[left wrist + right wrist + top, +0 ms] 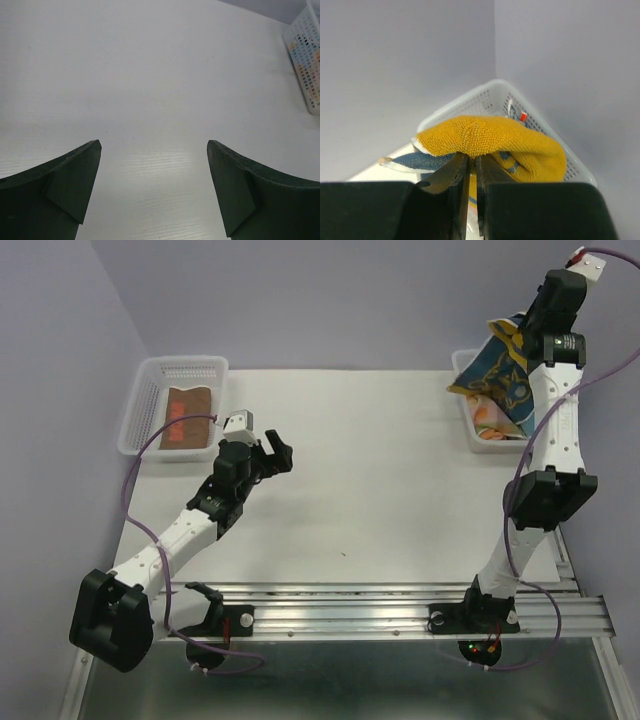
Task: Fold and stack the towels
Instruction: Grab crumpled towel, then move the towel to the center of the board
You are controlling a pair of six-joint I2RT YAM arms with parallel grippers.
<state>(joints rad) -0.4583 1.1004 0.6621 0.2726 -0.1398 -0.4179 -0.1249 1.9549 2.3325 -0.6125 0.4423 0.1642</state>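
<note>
a: how far along is the fold-and-stack job?
b: early, i'd say. one brown towel (188, 417) lies flat in the left basket (150, 375) at the upper left of the overhead view. it looks folded, and it's the only one done.
a: and the right arm?
b: the right gripper (469, 162) is pinched tight on a blue-and-yellow towel (503, 370), holding it in the air above the right basket (468, 420) at the upper right. the cloth hangs bunched, not folded.
a: more in that basket?
b: an orange towel (490, 422) shows under the hanging one. how many more, i can't tell.
a: left arm?
b: the left gripper (154, 145) has its jaws wide apart and holds nothing, well above the table (380, 490), left of centre.
a: so what's left?
b: laying this one out on the table, folding it, stacking it on the brown one, then the rest.
</note>
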